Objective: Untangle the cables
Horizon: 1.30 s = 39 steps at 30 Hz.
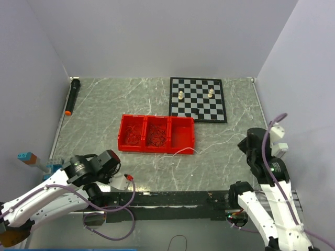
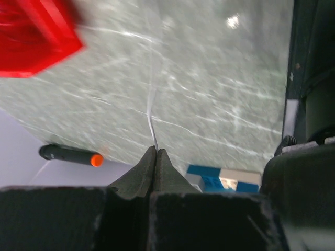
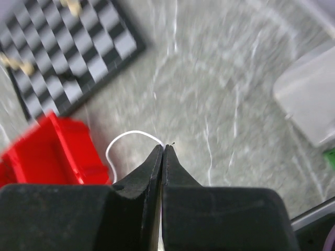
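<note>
So both jaws were pinched tight on a thin white cable [image 2: 151,117], left gripper [image 2: 156,152] and right gripper [image 3: 163,149] alike. It hung above the table [image 1: 220,167] just beside the red bin [image 1: 156,148], where more tangled cables [image 1: 156,135] sat.

From the left wrist, the red bin [image 2: 31,36] was blurred and cut off at 10 o'clock, and a blue block [image 2: 201,172] at 5 o'clock sat half hidden behind the left gripper [image 2: 156,151]. From the right wrist, the chessboard [image 3: 63,57] ran off at 11 o'clock, its pieces [image 3: 73,6] smeared. From above, the cables [image 1: 156,137] were too fine to separate.
</note>
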{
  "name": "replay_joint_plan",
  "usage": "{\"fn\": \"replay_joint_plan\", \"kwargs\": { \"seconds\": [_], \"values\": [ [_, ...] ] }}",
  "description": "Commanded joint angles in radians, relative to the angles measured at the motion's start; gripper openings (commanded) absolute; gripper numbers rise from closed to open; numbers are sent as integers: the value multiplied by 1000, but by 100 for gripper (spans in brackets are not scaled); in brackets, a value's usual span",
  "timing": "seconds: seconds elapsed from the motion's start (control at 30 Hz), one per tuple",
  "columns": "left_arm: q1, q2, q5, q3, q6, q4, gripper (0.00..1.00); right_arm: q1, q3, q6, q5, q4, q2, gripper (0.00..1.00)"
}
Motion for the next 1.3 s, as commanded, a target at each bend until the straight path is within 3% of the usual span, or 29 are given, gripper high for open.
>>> {"fn": "replay_joint_plan", "kwargs": {
  "seconds": [0.0, 0.17, 0.3, 0.47, 0.7, 0.8, 0.97, 1.17, 1.27],
  "values": [
    [4, -1, -116, -103, 42, -47, 1, -79, 106, -63, 57, 37, -23, 0],
    [4, 29, -145, -182, 86, -44, 1, -150, 166, -72, 19, 119, -22, 0],
    [4, 65, -98, -153, 76, 13, 1, -169, 224, -70, -38, 150, 12, 0],
    [4, 37, -78, -145, 95, 96, 1, -170, 255, -98, -256, 288, 11, 0],
    [2, 36, 2, 2, 13, 398, 1, -161, 243, -133, -563, 474, 15, 0],
    [4, 46, 22, 54, -23, 469, 1, -136, 249, -132, -571, 498, 26, 0],
    [4, 62, 59, 122, -23, 443, 1, -66, 229, -132, -595, 552, 67, 0],
    [4, 77, 46, 176, 34, 452, 1, 153, 261, -202, -516, 597, 188, 0],
    [4, 97, 42, 218, 46, 444, 1, 204, 272, -219, -477, 598, 256, 0]
  ]
}}
